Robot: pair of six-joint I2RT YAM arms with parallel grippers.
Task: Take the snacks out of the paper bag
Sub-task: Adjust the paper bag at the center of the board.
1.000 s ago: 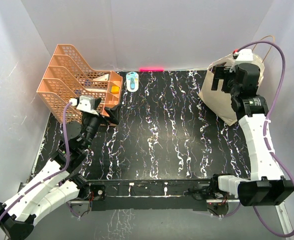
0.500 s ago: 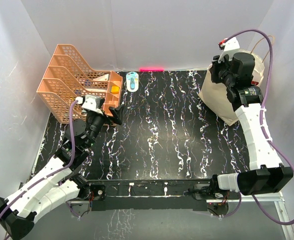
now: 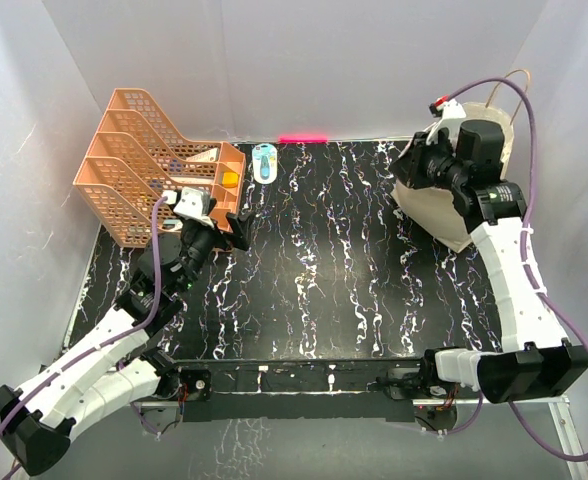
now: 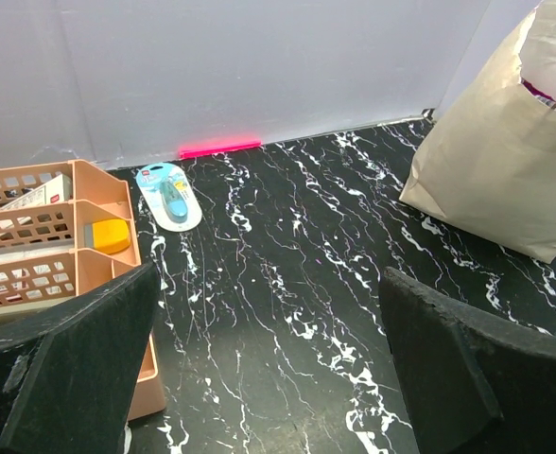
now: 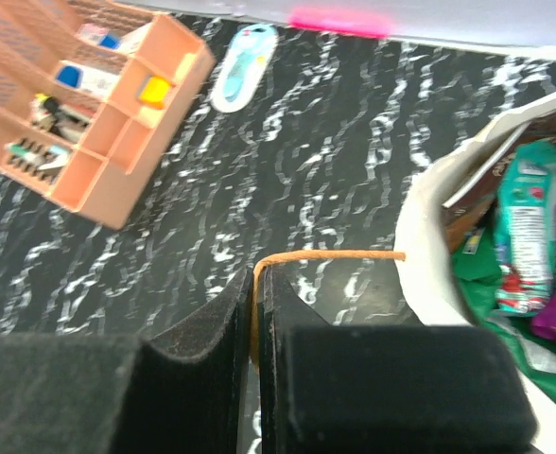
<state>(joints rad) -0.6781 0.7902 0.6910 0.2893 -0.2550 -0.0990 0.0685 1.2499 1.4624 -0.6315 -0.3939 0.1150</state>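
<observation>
Two claws: right claw (image 5: 256, 317) pinched the cord handle (image 5: 330, 255) of the paper bag (image 5: 427, 222); left claw (image 4: 269, 369) gaped empty. Next, we judged, pull it wide, baring the snacks (image 5: 529, 236) just right of that claw.

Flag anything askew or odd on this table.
The paper bag at the far right leans tilted rather than upright, its mouth gaping with snacks inside. The right gripper is shut on the bag's thin cord handle, not on a packet. Nothing looks spilled or torn.
</observation>
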